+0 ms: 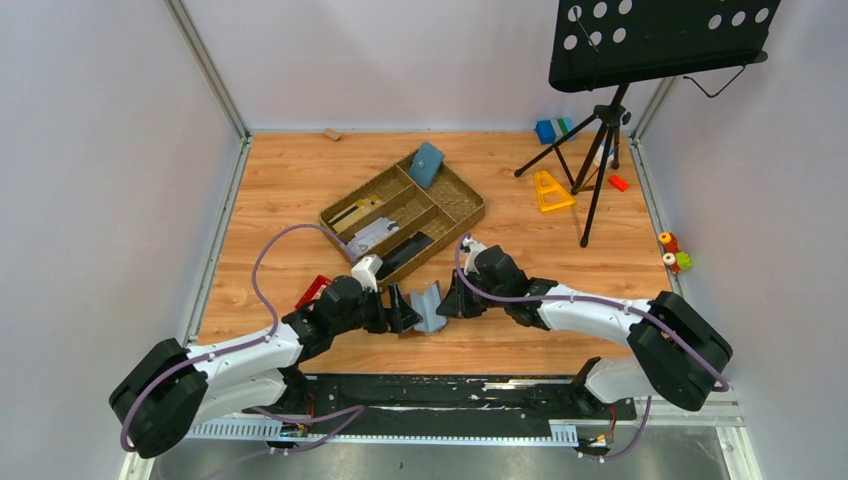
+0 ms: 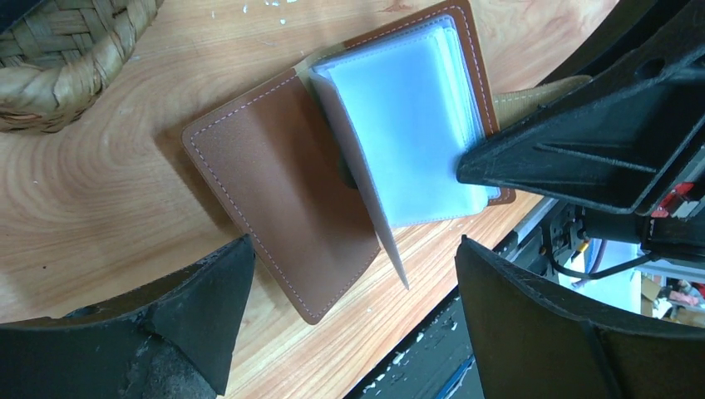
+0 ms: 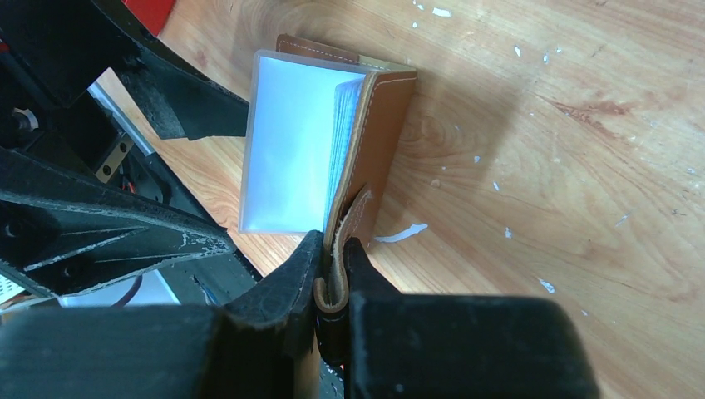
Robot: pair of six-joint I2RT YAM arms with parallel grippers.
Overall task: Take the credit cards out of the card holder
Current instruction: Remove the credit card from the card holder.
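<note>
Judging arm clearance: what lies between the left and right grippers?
The opened card holder, seen in the top view. The right gripper is shut on its cover; the left gripper is open by it.

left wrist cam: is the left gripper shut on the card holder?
No, the left gripper is open: its jaws stand wide apart, with the card holder between them and not clamped.

Brown card holder [image 2: 283, 191] lies open on the table [image 2: 83, 191], clear sleeves [image 2: 416, 116] fanned up.
</note>
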